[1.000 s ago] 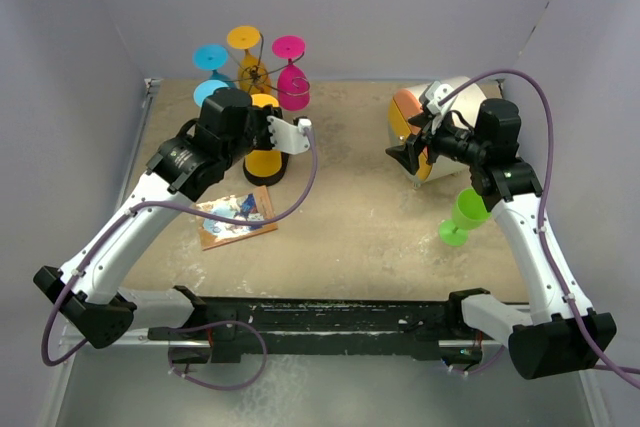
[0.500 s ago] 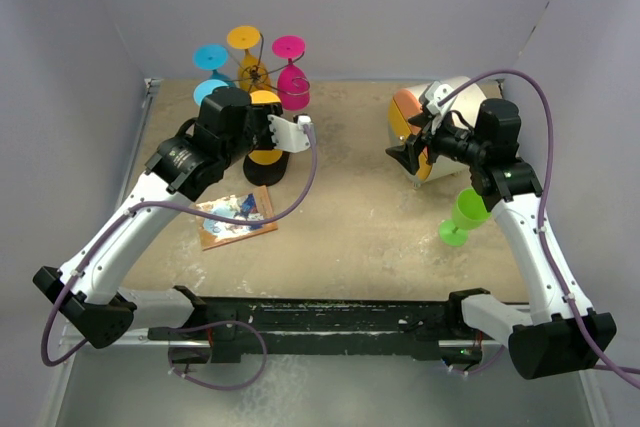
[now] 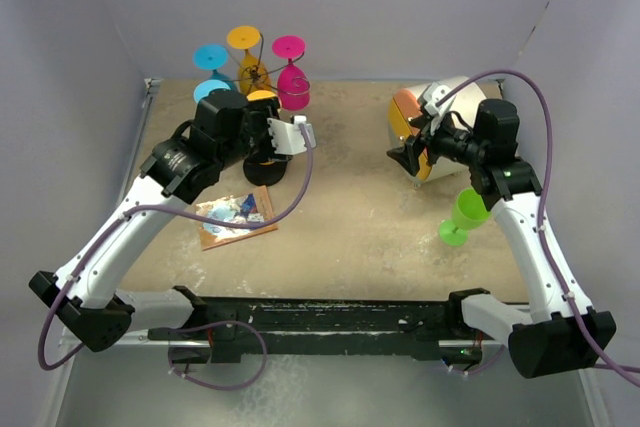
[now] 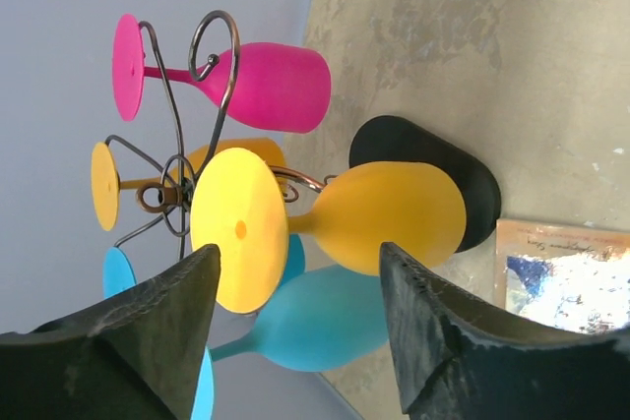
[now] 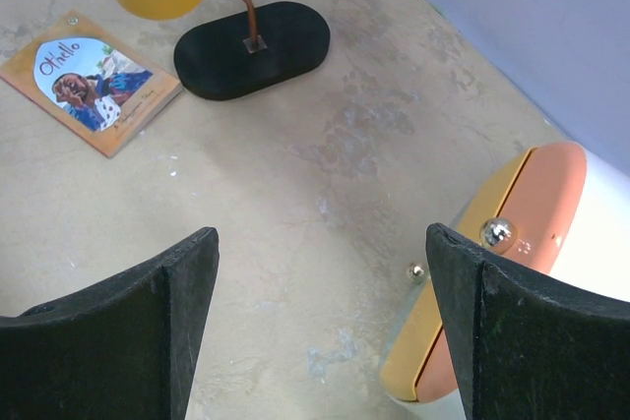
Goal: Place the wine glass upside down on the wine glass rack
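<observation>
The wine glass rack (image 4: 202,95) is a dark wire stand on a black oval base (image 4: 433,169), seen at the back left in the top view (image 3: 255,75). A yellow wine glass (image 4: 389,215) hangs from it by its foot, bowl down, beside pink (image 4: 266,86) and cyan (image 4: 315,327) glasses. My left gripper (image 4: 300,255) is open just short of the yellow glass and touches nothing. It covers most of that glass in the top view (image 3: 265,132). A green wine glass (image 3: 463,215) sits on the table by my right arm. My right gripper (image 5: 320,238) hangs open and empty over bare table.
An orange and white container (image 3: 425,127) lies just behind the right gripper, and its edge shows in the right wrist view (image 5: 522,263). A small booklet (image 3: 235,219) lies flat in front of the rack's base. Grey walls close off the back and both sides.
My left gripper's jaws have spread and let go of the yellow glass. The yellow bowl that showed below the gripper is now hidden behind it. The right arm has not moved.
</observation>
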You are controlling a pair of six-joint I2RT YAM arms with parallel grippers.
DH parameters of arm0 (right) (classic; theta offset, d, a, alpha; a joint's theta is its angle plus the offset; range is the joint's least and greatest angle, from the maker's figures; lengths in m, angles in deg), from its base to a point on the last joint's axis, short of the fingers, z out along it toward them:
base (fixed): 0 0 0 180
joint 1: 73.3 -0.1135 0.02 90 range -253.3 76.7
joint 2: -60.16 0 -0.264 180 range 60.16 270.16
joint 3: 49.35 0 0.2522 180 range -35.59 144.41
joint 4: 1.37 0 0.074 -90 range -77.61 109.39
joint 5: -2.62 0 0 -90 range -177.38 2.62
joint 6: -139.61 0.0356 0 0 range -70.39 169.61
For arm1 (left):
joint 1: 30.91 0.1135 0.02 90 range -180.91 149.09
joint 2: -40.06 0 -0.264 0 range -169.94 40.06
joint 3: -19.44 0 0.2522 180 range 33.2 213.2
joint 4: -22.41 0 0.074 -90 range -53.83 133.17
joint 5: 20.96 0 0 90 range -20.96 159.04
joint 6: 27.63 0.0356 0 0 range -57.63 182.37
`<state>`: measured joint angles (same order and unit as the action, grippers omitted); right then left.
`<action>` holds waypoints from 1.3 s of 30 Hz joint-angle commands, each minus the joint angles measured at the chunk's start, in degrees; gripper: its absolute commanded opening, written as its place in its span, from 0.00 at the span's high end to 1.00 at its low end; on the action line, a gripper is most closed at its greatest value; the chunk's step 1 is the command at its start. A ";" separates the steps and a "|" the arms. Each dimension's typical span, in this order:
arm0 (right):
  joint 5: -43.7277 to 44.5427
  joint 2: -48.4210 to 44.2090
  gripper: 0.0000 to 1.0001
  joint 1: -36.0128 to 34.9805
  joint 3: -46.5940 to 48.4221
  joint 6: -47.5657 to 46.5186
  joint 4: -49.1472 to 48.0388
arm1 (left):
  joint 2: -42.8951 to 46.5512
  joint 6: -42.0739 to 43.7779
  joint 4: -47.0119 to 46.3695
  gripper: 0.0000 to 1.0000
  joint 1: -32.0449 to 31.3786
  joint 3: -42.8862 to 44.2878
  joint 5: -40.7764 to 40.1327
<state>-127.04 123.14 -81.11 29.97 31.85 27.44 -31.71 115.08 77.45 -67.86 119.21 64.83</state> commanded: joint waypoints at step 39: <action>27.57 -3.81 0.19 26.47 -2.36 -7.58 27.44 | 13.77 -30.34 -0.12 0.01 8.82 -0.73 10.45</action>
<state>-99.80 118.71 -56.04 27.74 28.63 51.92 -19.91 84.54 79.17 -59.43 119.54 76.26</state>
